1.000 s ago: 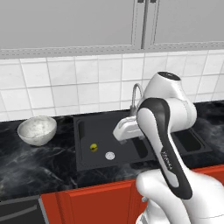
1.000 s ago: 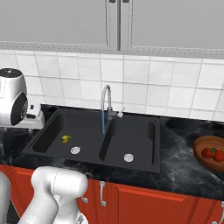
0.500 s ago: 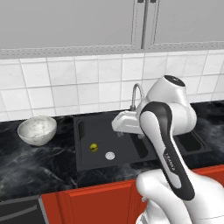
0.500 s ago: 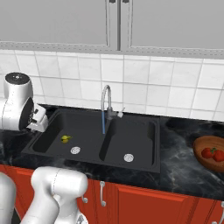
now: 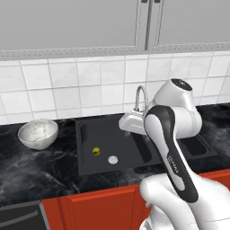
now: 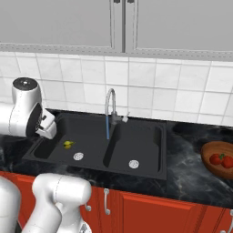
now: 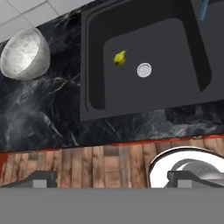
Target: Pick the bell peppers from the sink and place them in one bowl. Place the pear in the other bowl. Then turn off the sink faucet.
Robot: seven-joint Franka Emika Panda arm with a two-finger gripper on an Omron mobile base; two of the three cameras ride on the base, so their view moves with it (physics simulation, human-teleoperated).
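The yellow-green pear (image 5: 95,151) (image 7: 119,57) lies in the left basin of the black sink (image 5: 90,132), just left of the silver drain disc (image 7: 144,69). My gripper (image 7: 113,179) hovers high above the counter's front edge, open, with nothing between its fingertips (image 7: 41,178); from the left base view it (image 5: 130,122) hangs over the sink's middle. Left of the sink stands the white speckled bowl (image 5: 38,133) (image 7: 24,53). Two red bell peppers (image 6: 215,159) sit in a wooden bowl (image 6: 217,148) at far right. From the faucet (image 6: 110,107) runs a blue stream (image 6: 107,127).
Black marble counter (image 7: 48,113) surrounds the sink, above red cabinet fronts (image 6: 150,211). The right basin (image 6: 136,145) holds just its drain disc (image 6: 133,164). A stove corner (image 5: 20,218) sits at lower left. My own arm (image 5: 173,148) blocks part of the right basin.
The hand has shifted a little rightward over the sink and turned down toward the left basin. Pear, bowls and water stream are unmoved.
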